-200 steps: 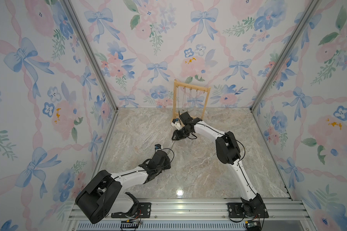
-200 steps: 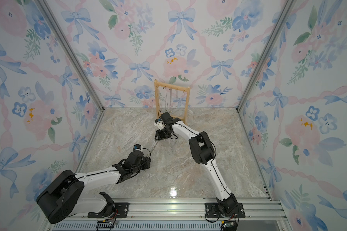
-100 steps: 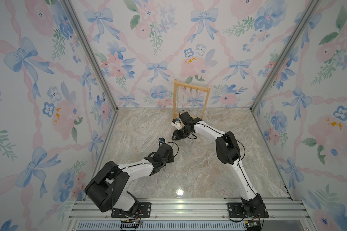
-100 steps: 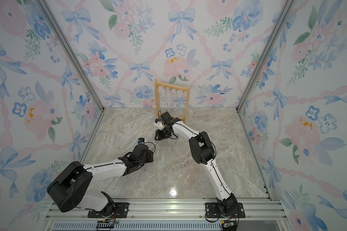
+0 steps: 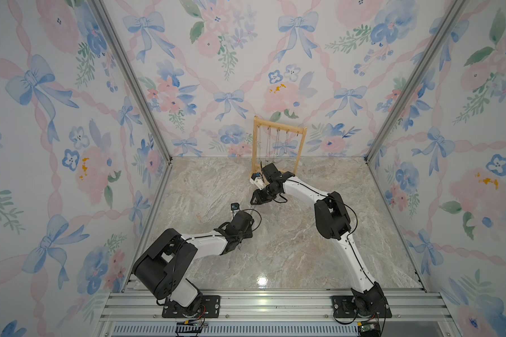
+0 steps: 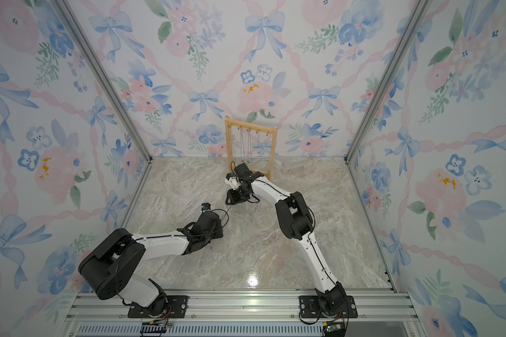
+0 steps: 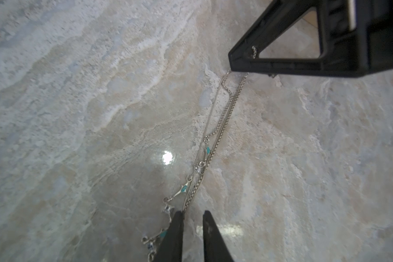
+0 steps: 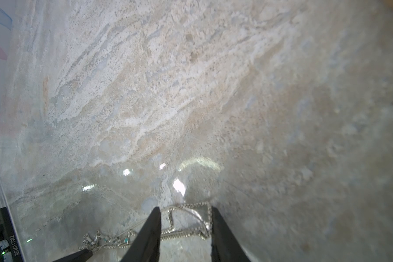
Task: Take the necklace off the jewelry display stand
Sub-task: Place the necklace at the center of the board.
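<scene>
The jewelry display stand (image 5: 279, 128) is upright against the back wall in both top views, with several thin chains on its hooks. A silver necklace (image 7: 216, 138) with teal charms lies stretched on the marble floor between my two grippers. One end is looped around the spread fingers of my right gripper (image 8: 186, 211), which is open just in front of the stand's base (image 5: 254, 200). At the other end, the chain meets the inner edge of one fingertip of my left gripper (image 7: 192, 214). That gripper is open by a narrow gap, with bare floor showing between its fingers.
The marble floor (image 5: 289, 248) is enclosed by floral walls on three sides, with aluminium posts in the back corners. Both arm bases sit on the metal rail (image 5: 275, 303) at the front. The right arm's elbow (image 5: 332, 217) rises over the floor's right half.
My left arm has swung away from the front rail towards the right gripper, and its jaws have narrowed. The right arm and gripper have not moved.
</scene>
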### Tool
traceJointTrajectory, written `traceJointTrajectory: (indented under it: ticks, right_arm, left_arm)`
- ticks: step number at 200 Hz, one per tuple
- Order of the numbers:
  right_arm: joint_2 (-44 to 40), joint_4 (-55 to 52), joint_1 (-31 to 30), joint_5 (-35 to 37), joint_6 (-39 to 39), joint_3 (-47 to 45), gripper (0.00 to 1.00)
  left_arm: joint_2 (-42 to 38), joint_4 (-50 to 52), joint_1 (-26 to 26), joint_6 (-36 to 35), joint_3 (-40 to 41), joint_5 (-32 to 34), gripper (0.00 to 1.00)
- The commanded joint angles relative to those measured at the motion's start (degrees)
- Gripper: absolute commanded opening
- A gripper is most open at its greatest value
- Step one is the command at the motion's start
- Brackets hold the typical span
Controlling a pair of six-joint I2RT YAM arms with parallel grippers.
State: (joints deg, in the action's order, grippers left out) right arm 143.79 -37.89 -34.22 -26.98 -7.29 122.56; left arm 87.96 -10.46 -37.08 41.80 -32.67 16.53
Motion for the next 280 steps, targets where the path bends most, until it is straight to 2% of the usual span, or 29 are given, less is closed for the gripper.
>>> traceJointTrajectory:
  ticks: [1,91,183,228,280]
  right_arm:
    - [-0.82,-2.98,0.47,0.68,0.65,-0.83,0.38]
    - [-0.80,-2.98,0.47,0.71,0.68,-0.84,0.38]
    - [-1.46,-1.43,0.99,1.66,-0.70,-1.72,0.39]
    - [-3.97,2.96,1.08,1.80,-1.76,-4.98,0.40]
    - [-9.46,9.90,-0.10,1.92,-0.01,-11.41,0.42]
  left_arm:
    - [0.69,0.71,0.02,0.32,1.41,1.79,0.19]
    - [-2.19,-0.53,0.00,1.61,8.10,2.36,0.18]
    - [-5.43,-2.11,-0.61,4.30,13.15,-0.23,0.18]
    - [-7.17,-2.29,-1.04,4.96,12.60,-1.55,0.19]
    - [-6.73,-2.26,-1.18,4.05,7.92,-4.24,0.27]
